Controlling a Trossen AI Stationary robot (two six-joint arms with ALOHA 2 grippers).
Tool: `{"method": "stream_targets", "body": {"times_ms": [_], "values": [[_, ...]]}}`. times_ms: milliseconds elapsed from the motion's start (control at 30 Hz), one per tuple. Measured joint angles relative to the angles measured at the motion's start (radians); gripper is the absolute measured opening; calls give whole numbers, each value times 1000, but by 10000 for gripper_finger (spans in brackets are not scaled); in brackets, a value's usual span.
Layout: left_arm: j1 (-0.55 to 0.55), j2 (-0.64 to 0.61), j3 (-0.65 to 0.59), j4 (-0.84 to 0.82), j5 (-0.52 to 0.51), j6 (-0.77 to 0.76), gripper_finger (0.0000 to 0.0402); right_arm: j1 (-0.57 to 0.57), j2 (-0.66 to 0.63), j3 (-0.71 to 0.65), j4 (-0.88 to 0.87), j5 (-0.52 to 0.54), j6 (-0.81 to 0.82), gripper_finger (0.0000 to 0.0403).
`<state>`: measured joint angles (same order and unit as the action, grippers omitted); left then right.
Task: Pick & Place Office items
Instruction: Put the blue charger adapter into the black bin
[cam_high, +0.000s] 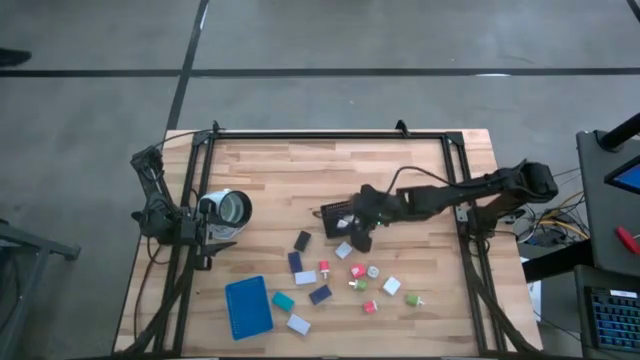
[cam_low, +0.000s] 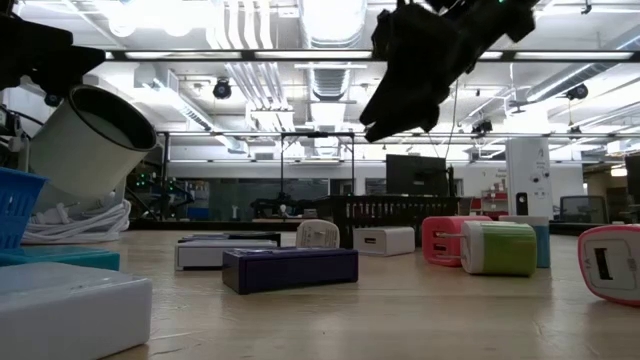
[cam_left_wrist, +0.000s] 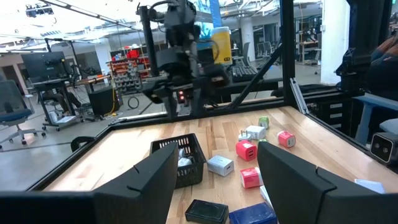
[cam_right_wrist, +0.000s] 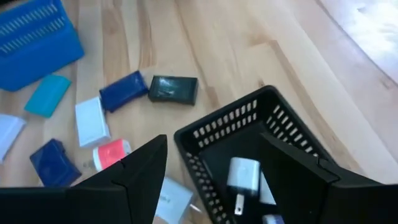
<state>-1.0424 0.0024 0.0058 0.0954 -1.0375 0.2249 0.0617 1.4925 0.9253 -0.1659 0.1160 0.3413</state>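
Both arms dark, matte black, jointed segments; right arm (cam_high: 440, 198) slim, black cable looped along top; white cylindrical container beside left arm; wrist fingers (cam_right_wrist: 134, 171) black, angular, flat-faced; small red light on right arm's wrist.

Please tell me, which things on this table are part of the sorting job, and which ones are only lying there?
Part of the job:
- pink charger block
- green charger block
- navy flat block
- teal flat block
- white charger, already in the basket
- black mesh basket

Only lying there:
- blue tray
- white cup-like cylinder
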Motion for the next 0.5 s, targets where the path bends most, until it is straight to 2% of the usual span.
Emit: {"method": "stream_targets", "body": {"times_ms": [267, 500], "values": [[0, 0, 0, 0, 0, 0, 225, 155, 0, 0, -14, 171, 176, 244], [0, 0, 0, 0, 0, 0, 225, 340, 0, -1, -68, 351, 318, 244]]}}
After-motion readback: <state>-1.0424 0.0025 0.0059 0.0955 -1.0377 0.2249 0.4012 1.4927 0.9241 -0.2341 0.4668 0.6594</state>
